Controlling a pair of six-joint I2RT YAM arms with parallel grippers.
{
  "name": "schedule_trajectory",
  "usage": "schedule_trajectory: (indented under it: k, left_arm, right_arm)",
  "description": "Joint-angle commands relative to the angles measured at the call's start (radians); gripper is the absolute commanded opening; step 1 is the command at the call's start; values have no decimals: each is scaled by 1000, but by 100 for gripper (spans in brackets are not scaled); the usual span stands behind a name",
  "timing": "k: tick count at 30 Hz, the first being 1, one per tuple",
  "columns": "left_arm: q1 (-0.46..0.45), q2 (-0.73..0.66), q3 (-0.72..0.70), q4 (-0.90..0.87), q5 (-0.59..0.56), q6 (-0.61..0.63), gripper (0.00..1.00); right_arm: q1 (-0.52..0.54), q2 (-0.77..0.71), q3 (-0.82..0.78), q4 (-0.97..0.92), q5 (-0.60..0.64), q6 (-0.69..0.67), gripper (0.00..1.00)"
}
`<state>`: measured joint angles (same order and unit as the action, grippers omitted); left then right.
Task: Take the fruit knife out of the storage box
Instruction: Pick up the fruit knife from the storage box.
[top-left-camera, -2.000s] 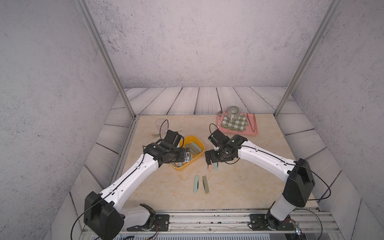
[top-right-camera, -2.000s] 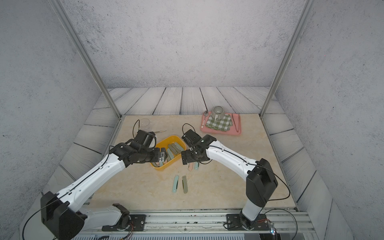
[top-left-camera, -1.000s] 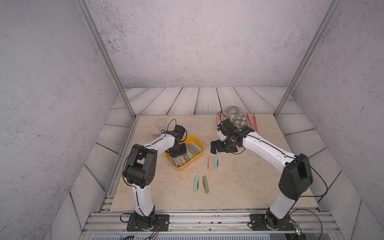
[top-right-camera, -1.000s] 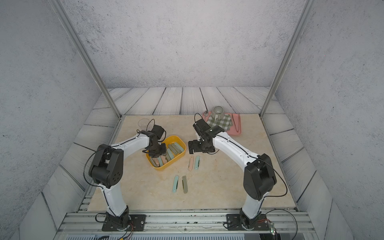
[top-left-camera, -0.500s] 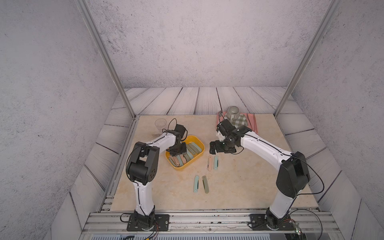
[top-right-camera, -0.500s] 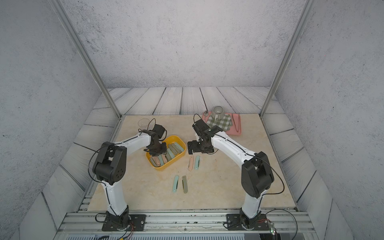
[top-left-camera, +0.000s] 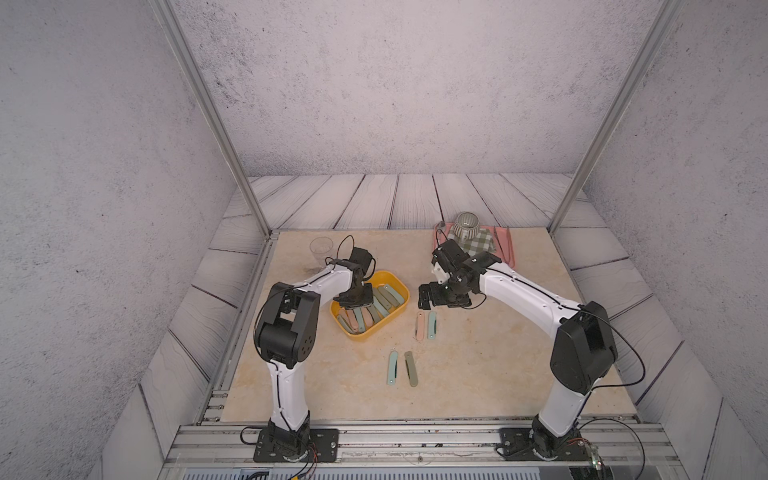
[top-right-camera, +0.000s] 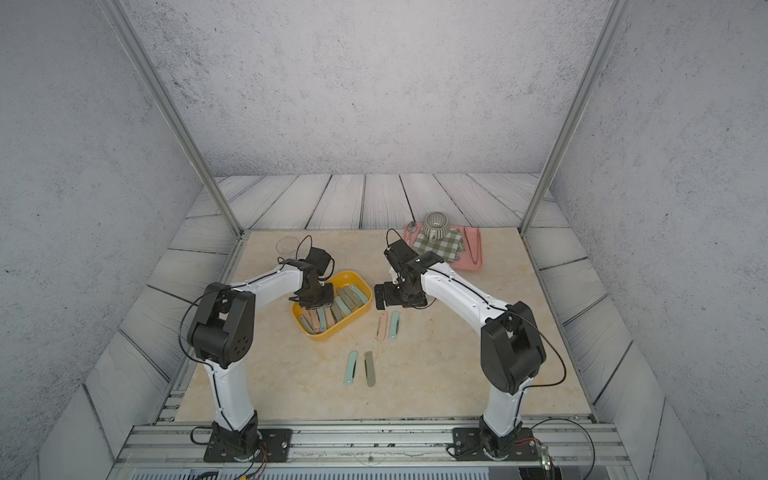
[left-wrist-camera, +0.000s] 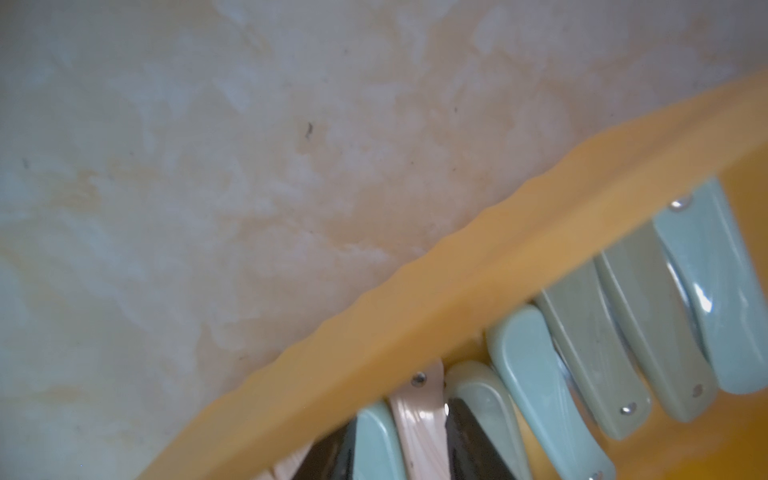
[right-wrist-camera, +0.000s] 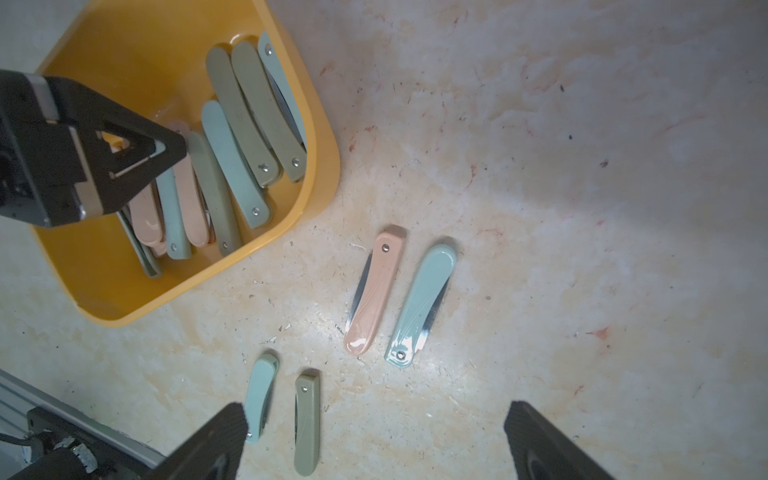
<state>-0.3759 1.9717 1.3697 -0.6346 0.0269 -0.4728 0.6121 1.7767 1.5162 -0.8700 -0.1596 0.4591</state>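
The left gripper (left-wrist-camera: 399, 446) is reaching down into the yellow-orange, round-cornered plastic storage box (right-wrist-camera: 326, 158), its two dark fingers (left-wrist-camera: 469, 436) standing part-way apart with a teal-handled folded knife (left-wrist-camera: 374, 440) and a pale pink-handled folded knife (left-wrist-camera: 419, 409) sitting between them; whether the fingers are actually pinching either handle I cannot tell. Around them more folded fruit knives (right-wrist-camera: 245, 124) with teal, pink and olive handles are lying packed side by side on the box floor, some overlapping. The box itself is sitting on the beige marbled worktop (right-wrist-camera: 582, 208), towards its left side, between the two arms. The right gripper (right-wrist-camera: 374, 409) is hanging above the bare worktop just beside the box with its jaws spread wide and nothing between them. Near it a salmon-pink closed knife (right-wrist-camera: 374, 291) and a light teal closed knife (right-wrist-camera: 422, 303) are lying side by side, close but not touching. Nearer the front rail a second teal knife (right-wrist-camera: 259, 395) and an olive-green knife (right-wrist-camera: 306, 419) are lying as another pair. At the far right corner a flat pink tray (top-right-camera: 465, 266) is carrying a green checked cloth (top-right-camera: 436, 245) and a striped grey cup (top-right-camera: 435, 220). At the far left a clear glass tumbler (top-right-camera: 286, 246) is standing upright.
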Motion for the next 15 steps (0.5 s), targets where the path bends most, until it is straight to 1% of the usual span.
schedule_trajectory:
  k: [1,5,8,15]
  left_arm:
    - [-4,2,-37,-19,-17,5,44]
    - [-5,-53,-65,-20,-33,-6,45]
    - [-8,-73,-77,-27,-9,-9,45]
    - [-45,-89,-85,-5,-9,-4,43]
  right_arm:
    - [-4,12,21,-6,-12,-7,99]
    - [-5,10,17,-5,-18,-4,99]
    - [-4,9,14,-1,-20,-2,99]
    - [-5,9,5,5,-31,4,99]
